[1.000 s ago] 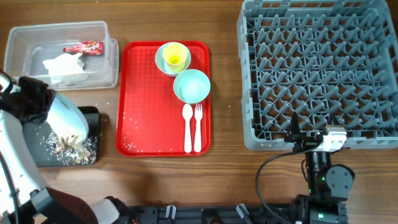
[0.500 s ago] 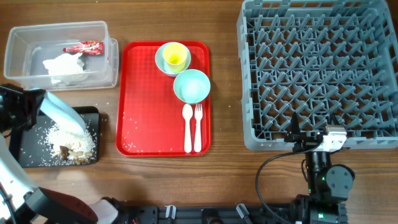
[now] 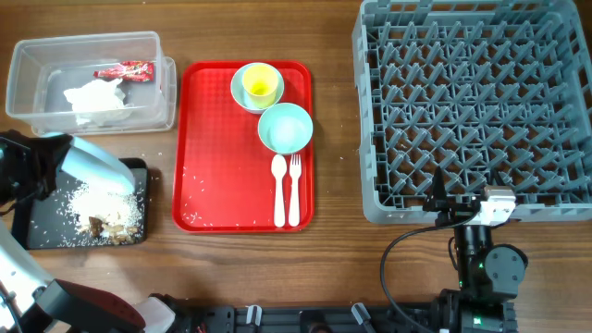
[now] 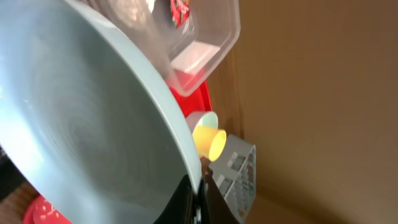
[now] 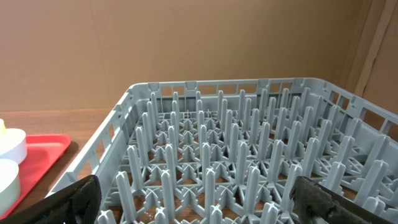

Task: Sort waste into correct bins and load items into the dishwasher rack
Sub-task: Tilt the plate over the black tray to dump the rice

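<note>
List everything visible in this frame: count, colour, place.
dishwasher rack: one, grey, right
red serving tray: one, centre
mint-green bowl: one, top of the serving tray
yellow cup: one, inside the mint-green bowl
pale-blue bowl: one, on the serving tray, just below
spoon: one, white, serving tray
fork: one, white, beside the spoon
clear tub: one, top left
napkin: one, white, in the tub
snack wrapper: one, red, in the tub
black tray: one, lower left
food scraps: brown with white crumbs, in the black tray
plate: one, pale blue, tilted over the black tray
left gripper: gripping the plate
right gripper: open, facing the rack
</note>
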Controlling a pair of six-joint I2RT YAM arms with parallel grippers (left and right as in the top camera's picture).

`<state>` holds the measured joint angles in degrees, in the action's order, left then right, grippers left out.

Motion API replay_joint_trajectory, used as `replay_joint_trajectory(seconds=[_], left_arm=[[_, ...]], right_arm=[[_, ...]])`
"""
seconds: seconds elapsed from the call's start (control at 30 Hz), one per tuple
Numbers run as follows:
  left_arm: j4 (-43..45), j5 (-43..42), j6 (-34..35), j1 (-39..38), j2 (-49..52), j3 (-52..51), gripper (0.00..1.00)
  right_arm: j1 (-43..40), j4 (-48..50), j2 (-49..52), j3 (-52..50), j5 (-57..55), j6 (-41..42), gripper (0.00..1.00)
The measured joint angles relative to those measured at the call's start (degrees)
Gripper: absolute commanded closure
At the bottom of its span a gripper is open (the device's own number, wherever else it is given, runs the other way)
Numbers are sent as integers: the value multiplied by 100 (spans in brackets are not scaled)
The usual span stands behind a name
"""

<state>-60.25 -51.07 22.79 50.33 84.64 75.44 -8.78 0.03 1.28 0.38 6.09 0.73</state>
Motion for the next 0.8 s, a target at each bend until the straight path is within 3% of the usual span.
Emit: replay_joint_trajectory(seconds=[0.33,0.8], left_arm=[[382,479,17,63,0,9,96],[-326,116,-264,184,2,50,96]], right_arm=[[0,-2,0,0,0,-2,0],[0,-2,0,0,0,0,0]])
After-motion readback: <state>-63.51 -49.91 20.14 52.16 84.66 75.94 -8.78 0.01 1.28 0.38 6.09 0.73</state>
